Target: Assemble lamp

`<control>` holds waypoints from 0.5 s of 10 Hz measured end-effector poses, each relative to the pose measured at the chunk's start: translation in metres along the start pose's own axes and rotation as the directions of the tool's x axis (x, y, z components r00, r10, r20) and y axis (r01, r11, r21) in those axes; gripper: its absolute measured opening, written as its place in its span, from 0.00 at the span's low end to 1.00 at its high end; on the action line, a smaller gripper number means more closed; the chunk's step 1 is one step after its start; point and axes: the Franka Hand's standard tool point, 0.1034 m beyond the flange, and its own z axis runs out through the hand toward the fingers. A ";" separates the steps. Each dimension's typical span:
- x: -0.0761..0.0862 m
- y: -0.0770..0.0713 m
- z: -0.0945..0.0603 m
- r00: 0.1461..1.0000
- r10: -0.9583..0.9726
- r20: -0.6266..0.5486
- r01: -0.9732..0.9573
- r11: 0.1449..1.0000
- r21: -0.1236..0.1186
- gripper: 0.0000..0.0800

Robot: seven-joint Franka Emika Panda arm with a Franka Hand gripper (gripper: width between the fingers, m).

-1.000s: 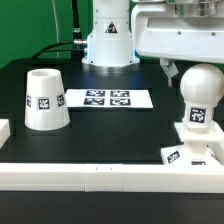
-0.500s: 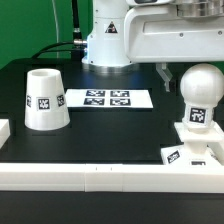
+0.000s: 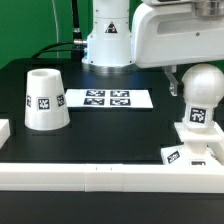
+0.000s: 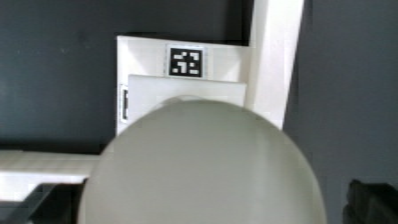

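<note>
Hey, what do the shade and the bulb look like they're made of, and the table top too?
Shade: looks like hard white plastic, matte and evenly opaque, with a thick rim. Bulb: likely the same plastic, smooth with a soft sheen on its dome; probably not glass, since nothing shows through. Table: black with a dull, even finish; its material is unclear.

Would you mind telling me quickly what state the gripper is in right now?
Gripper: open, fingers either side of the bulb, apparently not clamping it.
</note>
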 end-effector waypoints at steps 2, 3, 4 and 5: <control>0.001 0.002 0.001 0.974 -0.226 -0.007 0.226 0.973 -0.037 0.87; 0.002 0.003 0.001 0.954 -0.299 -0.007 0.298 0.953 -0.050 0.87; 0.002 0.004 0.001 0.939 -0.345 -0.004 0.344 0.938 -0.050 0.87; 0.002 0.005 0.002 0.907 -0.422 0.001 0.421 0.906 -0.050 0.87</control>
